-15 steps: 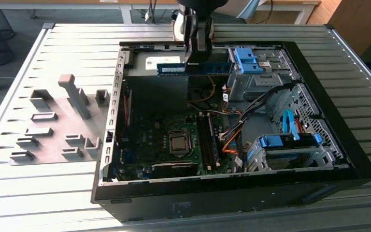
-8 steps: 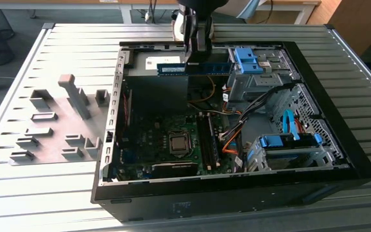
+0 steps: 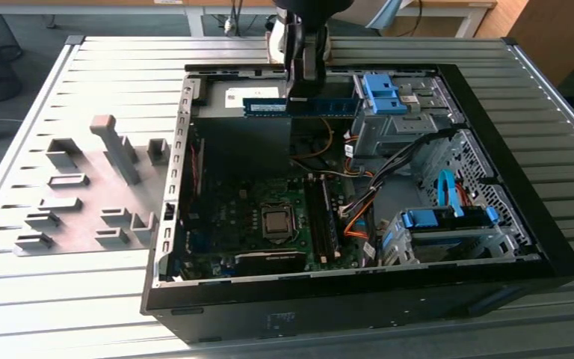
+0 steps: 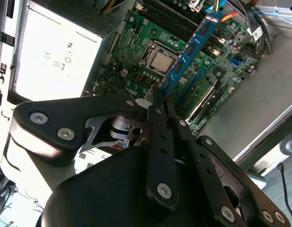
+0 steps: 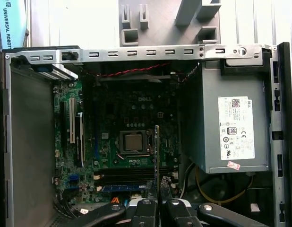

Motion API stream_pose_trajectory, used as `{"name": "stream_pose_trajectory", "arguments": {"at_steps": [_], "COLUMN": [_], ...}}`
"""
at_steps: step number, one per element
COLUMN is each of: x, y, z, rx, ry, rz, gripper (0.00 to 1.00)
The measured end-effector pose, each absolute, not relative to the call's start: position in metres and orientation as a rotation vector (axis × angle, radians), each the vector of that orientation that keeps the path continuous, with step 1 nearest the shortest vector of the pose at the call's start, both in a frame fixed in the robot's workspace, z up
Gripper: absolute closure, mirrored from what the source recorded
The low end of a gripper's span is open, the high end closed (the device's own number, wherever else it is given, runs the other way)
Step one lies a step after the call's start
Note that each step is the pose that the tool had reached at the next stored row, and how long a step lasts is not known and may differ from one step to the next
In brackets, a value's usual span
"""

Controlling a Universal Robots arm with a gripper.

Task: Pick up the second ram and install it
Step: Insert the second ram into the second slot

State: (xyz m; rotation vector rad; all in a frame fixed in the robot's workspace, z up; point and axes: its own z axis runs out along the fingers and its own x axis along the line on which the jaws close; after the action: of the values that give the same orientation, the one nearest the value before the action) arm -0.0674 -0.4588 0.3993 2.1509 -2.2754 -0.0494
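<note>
While it hangs over the far end of the open computer case (image 3: 367, 314), in the upper middle of the exterior view, the gripper (image 3: 305, 95) is clenched on the second ram (image 3: 302, 107). It holds the stick level by its top edge, well above the motherboard (image 3: 237, 217). The second wrist view has the blue board running out from the fingers (image 4: 158, 123) above the processor (image 4: 161, 60).
</note>
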Motion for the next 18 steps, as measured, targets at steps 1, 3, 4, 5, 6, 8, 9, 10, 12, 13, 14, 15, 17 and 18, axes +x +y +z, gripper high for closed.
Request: {"name": "stream_pose_trajectory", "arguments": {"at_steps": [1,3,4,5,6,8,9,10,12,13,14,15,17,18], "x": [-0.0674,-0.0674,-0.0674,-0.0674,-0.0674,-0.0674,-0.0674,-0.0674,-0.0674,-0.0674,-0.0674,-0.0674,-0.0674,-0.0674], "y": [-0.4588,-0.4588,-0.4588,-0.4589,-0.4588,-0.4588,-0.4588,-0.4588,-0.4588,-0.4588,-0.4588,-0.4588,-0.4588,-0.4588], "z": [0.3993,0.3993,0.3993,0.3993,0.3993,0.3993,0.3993,0.3993,0.3993,0.3993,0.3993,0.3992,0.3992,0.3991], "rx": [2.15,2.149,2.149,2.149,2.149,2.149,2.149,2.149,2.149,2.149,2.148,2.146,2.138,2.134], "ry": [-2.277,-2.277,-2.277,-2.277,-2.277,-2.277,-2.277,-2.277,-2.277,-2.277,-2.278,-2.281,-2.287,-2.291], "rz": [-0.05,-0.049,-0.049,-0.049,-0.05,-0.049,-0.05,-0.05,-0.05,-0.05,-0.049,-0.05,-0.05,-0.05], "gripper": [0.86,0.86,0.86,0.86,0.86,0.86,0.86,0.86,0.86,0.86,0.86,0.86,0.86,0.86]}}
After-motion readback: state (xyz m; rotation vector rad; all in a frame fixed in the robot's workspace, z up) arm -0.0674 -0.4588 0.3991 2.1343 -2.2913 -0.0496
